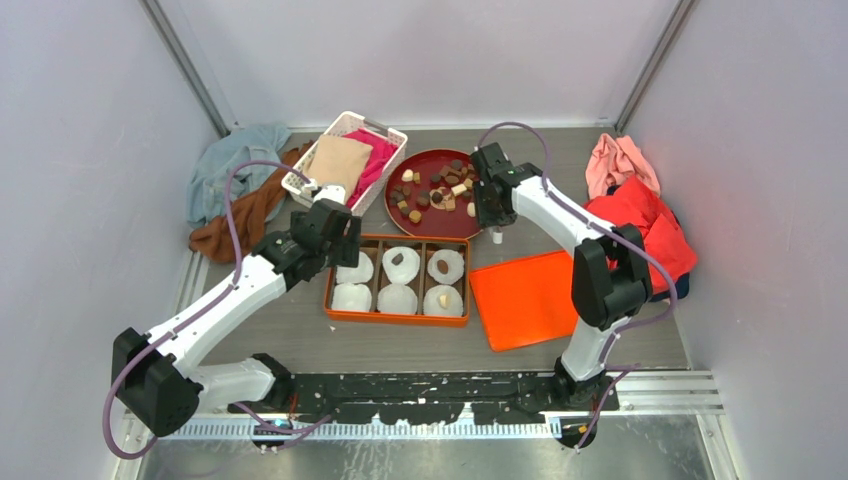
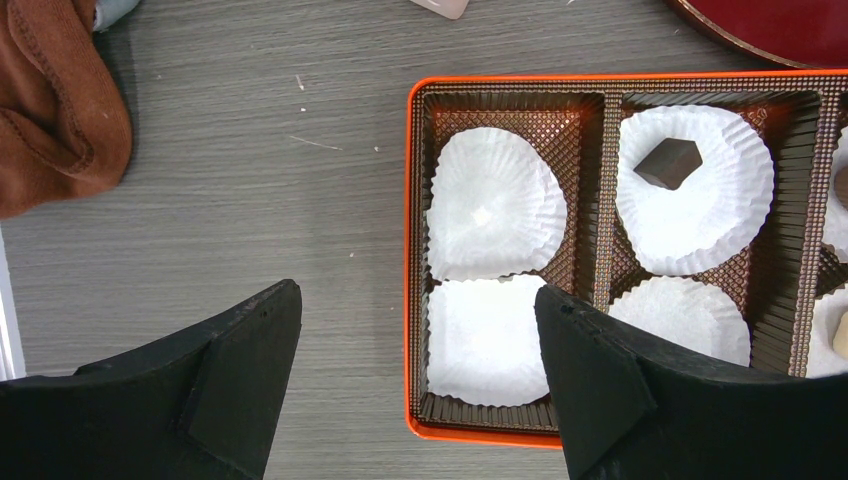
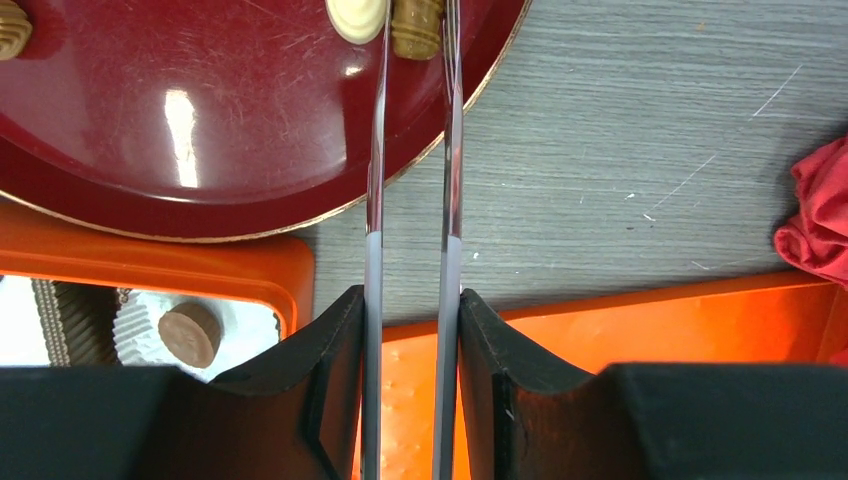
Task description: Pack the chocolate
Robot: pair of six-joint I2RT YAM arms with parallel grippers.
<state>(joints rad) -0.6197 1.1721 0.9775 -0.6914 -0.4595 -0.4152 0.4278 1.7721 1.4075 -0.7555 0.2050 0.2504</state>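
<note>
Several small chocolates (image 1: pixel 436 186) lie on a dark red plate (image 1: pixel 450 224). The orange box (image 1: pixel 398 318) holds white paper cups; three hold a piece, among them a dark block (image 2: pixel 668 163) and a brown round (image 3: pixel 188 333). My left gripper (image 2: pixel 418 290) is open and empty, above the box's left edge (image 2: pixel 410 250) and an empty cup (image 2: pixel 495 205). My right gripper (image 3: pixel 410 295) is shut on metal tongs (image 3: pixel 375 150). The blades reach over the plate's right rim (image 3: pixel 300 215), one on each side of a tan piece (image 3: pixel 418 25), next to a cream piece (image 3: pixel 358 15).
The orange lid (image 1: pixel 530 298) lies right of the box. A white basket (image 1: pixel 300 185) with tan and pink cloth stands back left, beside blue and brown cloths (image 1: pixel 225 190). Red and pink cloths (image 1: pixel 640 200) lie at the right. Grey walls close in the table.
</note>
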